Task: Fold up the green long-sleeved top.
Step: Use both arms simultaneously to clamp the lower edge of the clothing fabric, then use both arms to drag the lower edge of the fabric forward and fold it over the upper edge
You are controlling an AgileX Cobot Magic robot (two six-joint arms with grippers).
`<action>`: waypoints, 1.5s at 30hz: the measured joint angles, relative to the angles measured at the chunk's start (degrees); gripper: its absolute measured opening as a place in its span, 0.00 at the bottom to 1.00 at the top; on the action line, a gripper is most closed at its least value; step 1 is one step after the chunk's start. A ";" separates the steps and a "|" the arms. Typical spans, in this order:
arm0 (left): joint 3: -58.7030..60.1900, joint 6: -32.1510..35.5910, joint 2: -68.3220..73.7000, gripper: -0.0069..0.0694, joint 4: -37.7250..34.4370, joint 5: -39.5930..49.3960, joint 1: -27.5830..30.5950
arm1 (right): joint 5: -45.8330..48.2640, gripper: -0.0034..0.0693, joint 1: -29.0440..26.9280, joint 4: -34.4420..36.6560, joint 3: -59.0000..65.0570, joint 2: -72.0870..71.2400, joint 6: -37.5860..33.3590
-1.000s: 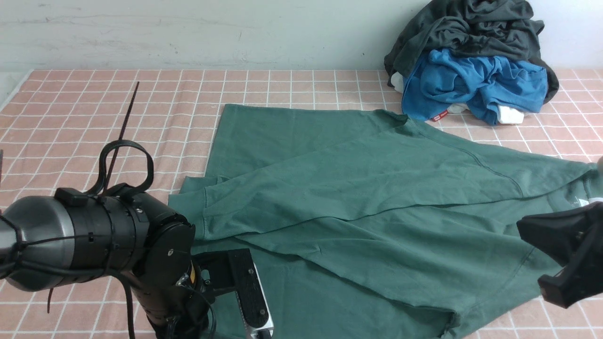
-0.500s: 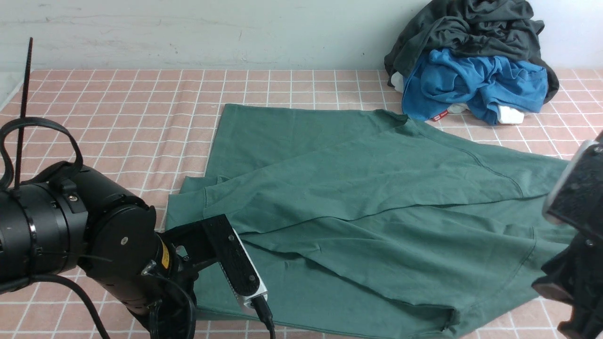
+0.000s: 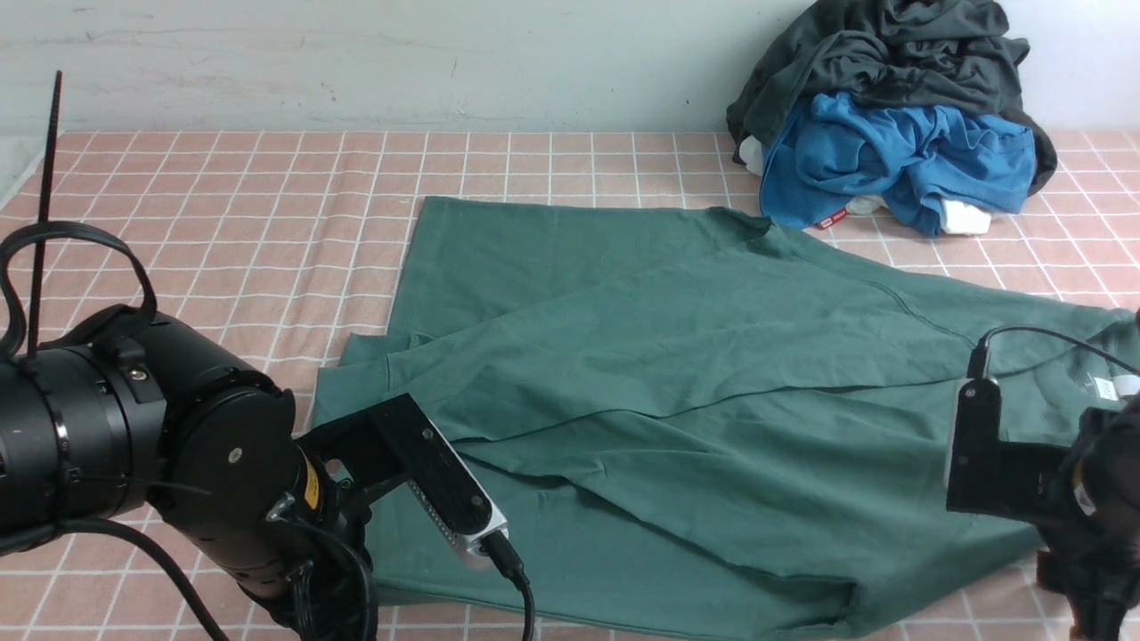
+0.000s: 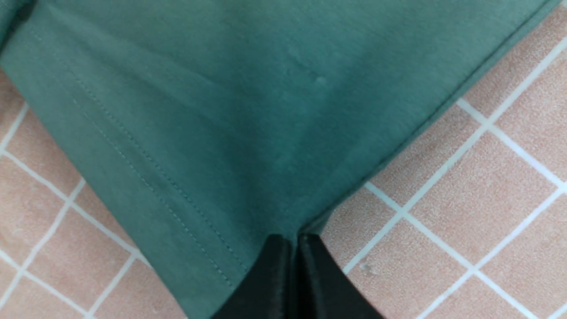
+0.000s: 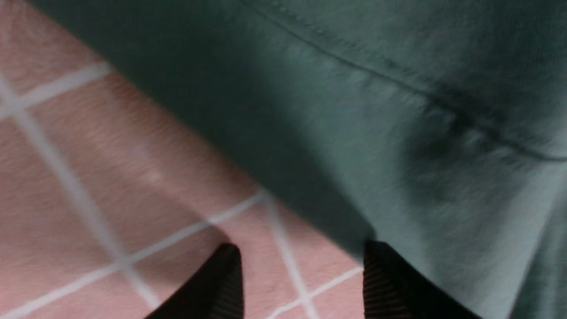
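The green long-sleeved top (image 3: 677, 383) lies spread on the pink checked tablecloth, with one sleeve folded across its body and the white neck label (image 3: 1104, 387) at the right. My left gripper (image 4: 294, 241) is shut on the top's near-left hem corner (image 4: 221, 110), and the fabric puckers at its tips. In the front view the left arm (image 3: 178, 454) hides those fingers. My right gripper (image 5: 301, 254) is open low over the cloth. One finger (image 5: 385, 274) is at the top's edge (image 5: 398, 110) and the other is over bare cloth. The right arm (image 3: 1024, 463) is at the near right.
A dark charcoal garment (image 3: 891, 53) sits heaped on a bright blue garment (image 3: 891, 160) at the back right, against the wall. Bare checked tablecloth (image 3: 223, 205) stretches left of and behind the top. A black cable loop (image 3: 53, 240) stands up from my left arm.
My left arm has lifted and turned, and the near hem has shifted a little. My right arm has swung down to the top's near-right edge.
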 joint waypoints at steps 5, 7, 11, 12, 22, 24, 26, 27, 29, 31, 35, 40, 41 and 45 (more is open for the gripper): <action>0.00 -0.90 0.00 0.09 0.06 0.00 0.00 | -3.03 0.39 0.00 -9.65 -0.22 1.59 8.01; 0.00 -0.97 0.00 0.09 0.06 0.00 0.00 | -3.66 0.32 0.00 -10.49 -0.22 1.67 10.85; 0.00 -2.19 -0.34 0.09 0.11 0.00 0.00 | -4.02 0.16 0.00 -10.11 -0.22 1.24 14.51; 0.00 -3.47 -0.97 0.09 0.44 -0.07 0.00 | -4.02 0.10 0.07 -9.26 -0.22 0.40 16.37; -5.40 -24.46 -6.40 0.09 5.08 -10.27 9.64 | -0.64 0.04 0.18 -6.53 -2.73 -10.09 26.04; -11.01 -25.05 -3.66 0.09 5.44 -11.85 11.91 | -1.11 0.04 -0.13 -6.48 -6.48 -9.55 26.79; -17.22 -25.04 0.31 0.09 6.17 -13.52 13.32 | -2.62 0.04 -1.15 -6.48 -10.45 -7.48 26.95; -21.08 -25.04 3.06 0.09 6.59 -14.33 13.98 | -3.79 0.04 -2.40 -6.48 -14.47 -5.23 26.95; -28.82 -25.05 8.95 0.09 7.24 -15.63 14.52 | -4.74 0.04 -3.68 -6.48 -18.86 -1.42 27.01; -38.26 -25.23 16.50 0.09 8.16 -16.37 14.79 | -4.98 0.04 -5.21 -6.11 -25.91 4.15 27.12; -56.78 -25.43 32.16 0.09 10.47 -16.38 14.85 | -4.48 0.04 -6.60 -4.19 -36.95 15.19 27.18; -81.15 -25.43 52.50 0.23 12.52 -9.16 14.97 | -2.13 0.12 -6.67 -1.36 -46.27 24.80 29.25; -86.64 -25.43 57.44 0.29 12.58 -5.11 15.10 | -0.36 0.15 -6.67 -0.70 -48.25 26.55 30.41; -103.55 -26.81 67.69 0.54 12.45 8.01 16.21 | 7.18 0.29 -6.72 -0.01 -55.01 28.78 35.27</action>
